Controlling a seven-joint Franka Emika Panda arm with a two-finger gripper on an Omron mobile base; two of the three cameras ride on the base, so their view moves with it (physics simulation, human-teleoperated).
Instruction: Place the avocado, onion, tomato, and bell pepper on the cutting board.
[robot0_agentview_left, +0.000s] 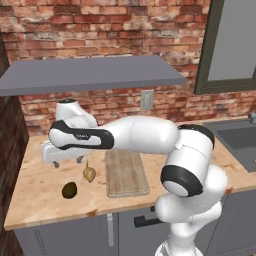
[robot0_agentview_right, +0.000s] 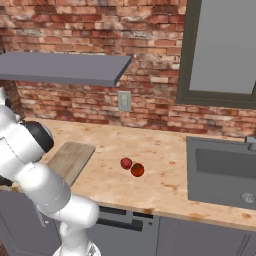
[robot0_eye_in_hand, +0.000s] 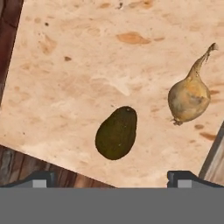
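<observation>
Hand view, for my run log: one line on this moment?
fingers open above avocado | onion beside | cutting board bare

Wooden surface (robot0_agentview_left: 45, 200) carries the cutting board (robot0_agentview_left: 126, 173), with the onion (robot0_agentview_left: 89, 173) and avocado (robot0_agentview_left: 69, 190) beside it; tomato (robot0_agentview_right: 137, 170) and bell pepper (robot0_agentview_right: 126, 163) touching, well apart from the board.

Board: we see flat light-brown wooden cutting board (robot0_agentview_left: 127, 173) mid-counter.
Left of it: tan papery onion (robot0_agentview_left: 89, 173), dark egg-shaped avocado (robot0_agentview_left: 69, 190) nearer front.
Right: crimson pepper (robot0_agentview_right: 126, 163) touching orange-red tomato (robot0_agentview_right: 137, 170).
</observation>
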